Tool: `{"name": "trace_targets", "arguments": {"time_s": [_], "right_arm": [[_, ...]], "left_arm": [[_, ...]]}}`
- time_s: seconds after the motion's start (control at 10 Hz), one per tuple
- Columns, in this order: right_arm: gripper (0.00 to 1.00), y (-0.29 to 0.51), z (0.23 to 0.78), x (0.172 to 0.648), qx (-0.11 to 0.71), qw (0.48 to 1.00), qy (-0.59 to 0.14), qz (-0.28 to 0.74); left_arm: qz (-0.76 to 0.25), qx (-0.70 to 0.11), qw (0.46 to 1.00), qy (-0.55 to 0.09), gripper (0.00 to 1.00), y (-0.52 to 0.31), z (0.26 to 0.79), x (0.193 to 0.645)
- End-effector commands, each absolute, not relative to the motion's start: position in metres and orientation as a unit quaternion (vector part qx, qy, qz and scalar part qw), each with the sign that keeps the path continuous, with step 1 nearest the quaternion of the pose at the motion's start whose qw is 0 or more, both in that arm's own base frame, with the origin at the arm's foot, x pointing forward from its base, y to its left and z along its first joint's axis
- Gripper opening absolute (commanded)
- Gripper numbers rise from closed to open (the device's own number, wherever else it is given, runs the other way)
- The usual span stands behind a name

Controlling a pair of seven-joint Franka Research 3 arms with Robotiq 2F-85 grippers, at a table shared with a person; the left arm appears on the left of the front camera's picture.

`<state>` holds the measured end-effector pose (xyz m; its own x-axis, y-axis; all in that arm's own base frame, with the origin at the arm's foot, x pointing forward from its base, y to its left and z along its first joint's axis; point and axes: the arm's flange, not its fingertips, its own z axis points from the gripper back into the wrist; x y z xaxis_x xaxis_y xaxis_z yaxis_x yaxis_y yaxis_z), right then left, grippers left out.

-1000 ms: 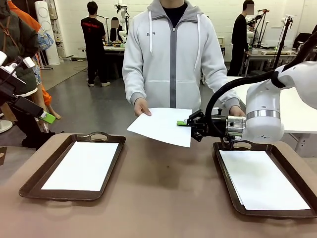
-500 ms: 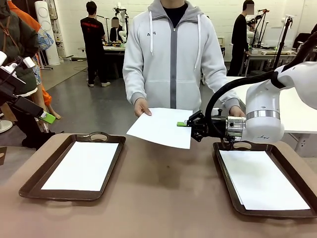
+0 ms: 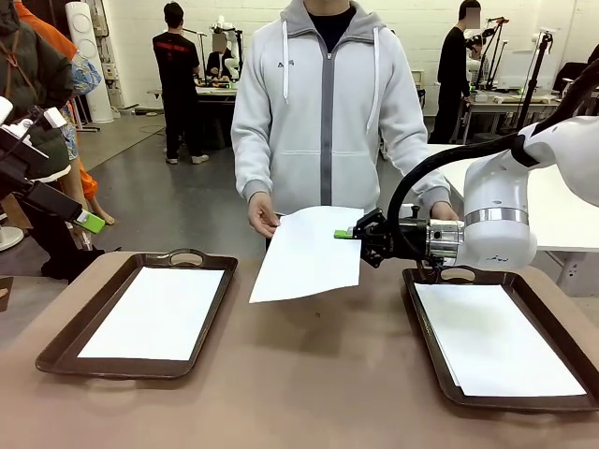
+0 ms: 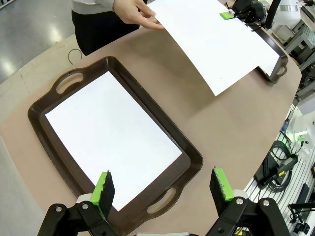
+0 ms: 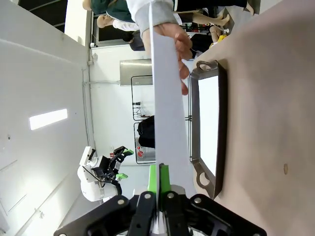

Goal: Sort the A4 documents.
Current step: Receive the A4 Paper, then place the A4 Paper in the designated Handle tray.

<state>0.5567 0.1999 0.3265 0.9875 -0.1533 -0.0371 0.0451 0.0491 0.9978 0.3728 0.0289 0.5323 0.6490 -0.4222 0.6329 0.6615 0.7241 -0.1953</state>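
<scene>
Pinched flat between the right gripper's (image 3: 348,233) green pads (image 5: 158,179) is one edge of a white A4 sheet (image 3: 309,253); the wrist view looks straight along the paper's edge and finds the two fingers pressed together on it with no gap showing. From that pinch the sheet hangs out in the air above the brown tabletop (image 3: 299,374), its free end drooping away from the fingertips and down toward the table. Just past the far corner of the paper, on the side away from the fingers, the person's hand (image 3: 264,215) sits beside the sheet; whether it touches the paper cannot be told. Behind and below this gripper's wrist lies the right tray (image 3: 580,337), dark brown, with another white sheet (image 3: 491,341) lying flat inside it.

Spread wide apart are the left gripper's (image 4: 162,187) fingers (image 4: 104,189), holding and touching nothing. Straight ahead of them and below, between the two green pads in the wrist view, lies the left tray (image 4: 192,162) with a white sheet (image 4: 110,137) flat in it, one handle of the tray nearest the fingertips. Farther on beyond that tray the held sheet shows against the tabletop, with the other arm's green pad at its far edge.
</scene>
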Motion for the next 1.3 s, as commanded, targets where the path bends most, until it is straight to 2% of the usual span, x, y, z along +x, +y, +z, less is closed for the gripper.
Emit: {"name": "trace_targets", "arguments": {"time_s": [0.0, 1.2], "right_arm": [[0.00, 0.2002, 0.3264, 0.5565, 0.687, 0.723, -0.039, -0.068], [0.00, 0.2002, 0.3264, 0.5565, 0.687, 0.723, -0.039, -0.068]], "left_arm": [[-0.307, -0.209, 0.883, -0.286, 1.00, 0.0294, 0.5324, 0.3730], [-0.307, -0.209, 0.883, -0.286, 1.00, 0.0294, 0.5324, 0.3730]]}}
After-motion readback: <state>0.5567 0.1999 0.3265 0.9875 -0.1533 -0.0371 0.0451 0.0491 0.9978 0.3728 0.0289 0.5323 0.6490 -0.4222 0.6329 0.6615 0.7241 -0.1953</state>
